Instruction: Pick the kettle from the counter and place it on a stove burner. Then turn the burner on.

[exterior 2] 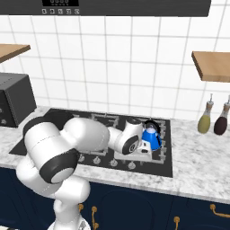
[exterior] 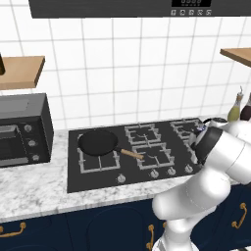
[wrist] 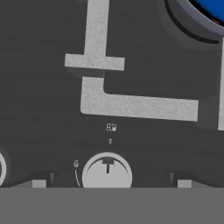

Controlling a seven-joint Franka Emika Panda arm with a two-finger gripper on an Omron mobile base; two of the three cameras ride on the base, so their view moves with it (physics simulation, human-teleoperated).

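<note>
I'm looking at a home kitchen: a black six-burner cooktop (exterior: 137, 152) set in a marble tabletop (exterior: 34, 184), white wall tiles (exterior: 122, 73), navy cabinets (exterior: 103, 225) with brass handles, a toaster oven (exterior: 22, 130), wooden shelves (exterior 2: 211, 65) and bottles (exterior 2: 204, 119).

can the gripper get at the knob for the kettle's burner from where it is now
Probably yes. In the hand view the gripper hangs right over a silver knob, fingertips on either side and nothing between. The kettle sits on the grate behind. Whether this knob serves that burner can't be told.
</note>
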